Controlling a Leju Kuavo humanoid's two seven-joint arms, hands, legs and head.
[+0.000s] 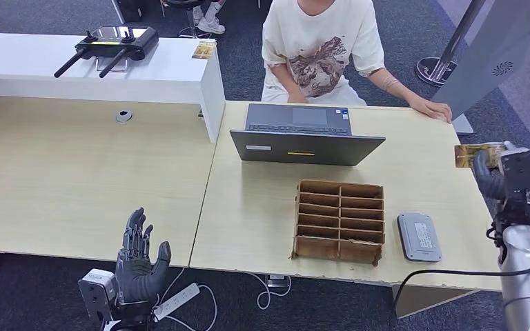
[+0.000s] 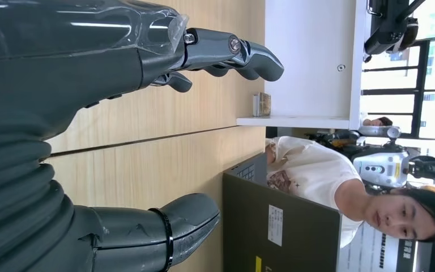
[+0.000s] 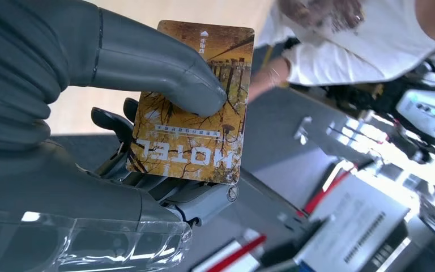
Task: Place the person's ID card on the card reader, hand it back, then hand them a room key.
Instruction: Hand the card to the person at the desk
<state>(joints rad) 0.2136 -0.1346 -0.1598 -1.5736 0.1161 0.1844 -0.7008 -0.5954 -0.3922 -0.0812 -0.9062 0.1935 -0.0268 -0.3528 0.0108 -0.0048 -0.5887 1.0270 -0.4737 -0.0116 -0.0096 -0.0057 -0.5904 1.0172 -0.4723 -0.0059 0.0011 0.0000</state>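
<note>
Fingers of right hand [image 3: 113, 113] pinch one room key [image 3: 195, 102] — left hand [image 1: 138, 261] fingers apart, one card reader [image 1: 419, 236]

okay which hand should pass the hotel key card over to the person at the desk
The right hand: it already holds the hotel key card, raised near the person's hand. The left hand is empty, at the desk's near edge.

Bare desk [image 1: 428, 155] lies right of the laptop [image 1: 307, 146], toward the person's hand [image 1: 433, 108].
</note>
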